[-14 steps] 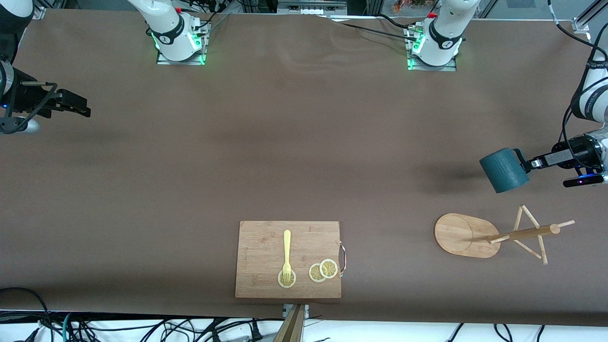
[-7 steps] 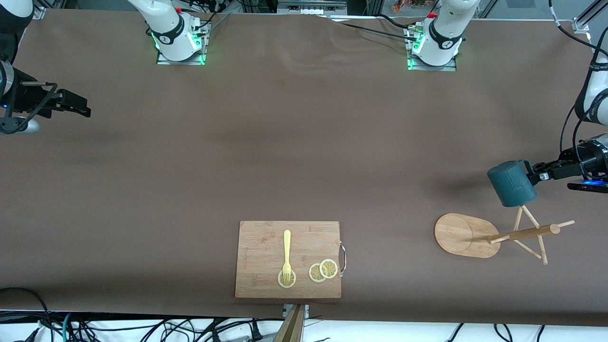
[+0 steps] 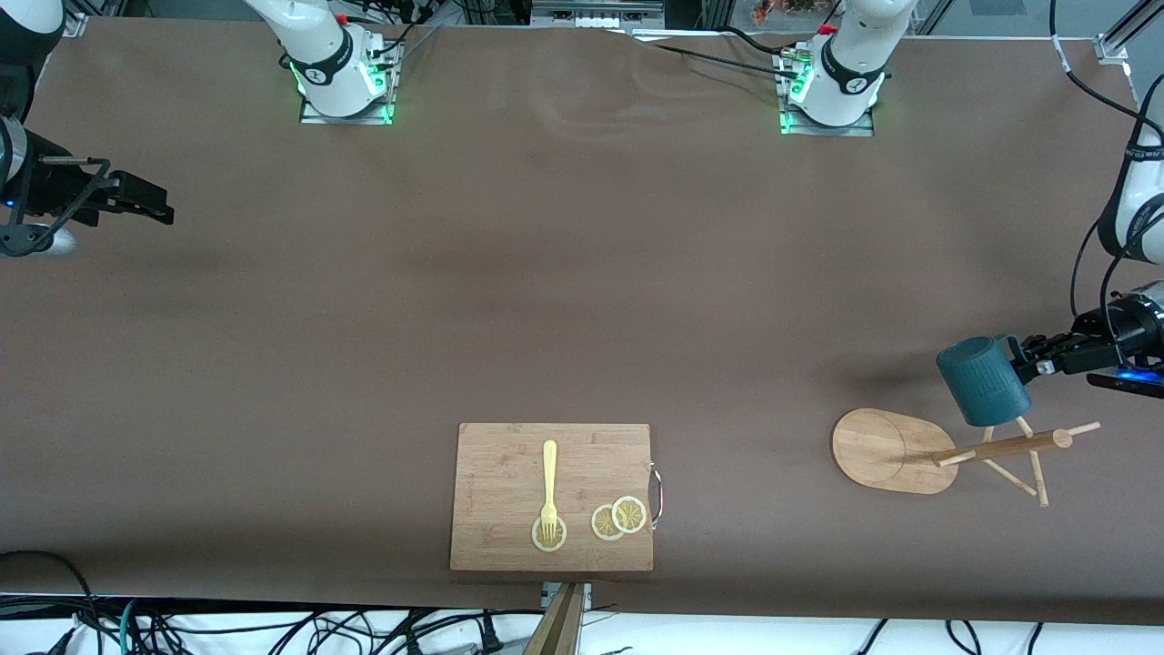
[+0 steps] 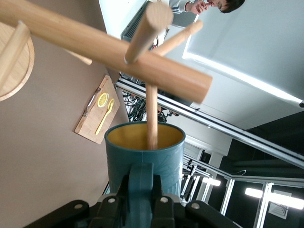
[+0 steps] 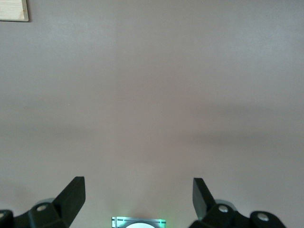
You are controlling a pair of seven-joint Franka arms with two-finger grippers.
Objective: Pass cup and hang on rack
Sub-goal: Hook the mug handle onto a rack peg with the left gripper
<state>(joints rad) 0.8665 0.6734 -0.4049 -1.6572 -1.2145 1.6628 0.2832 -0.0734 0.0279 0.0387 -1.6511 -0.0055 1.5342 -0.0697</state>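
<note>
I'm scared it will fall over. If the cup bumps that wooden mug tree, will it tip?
Probably not easily: the rack stands on a wide oval base. Still, its pole is tall and the pegs thin, so a hard sideways bump from the cup in the left tool might rock it. It looks light.

Cup (image 3: 984, 381) dark teal, faintly ribbed, tan inside; rack (image 3: 896, 450) light wood; tablecloth (image 3: 546, 300) brown.

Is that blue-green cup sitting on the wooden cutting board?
No, the cup is up in the air over the rack, held by its handle in the left pincer, away from the cutting board.
</note>
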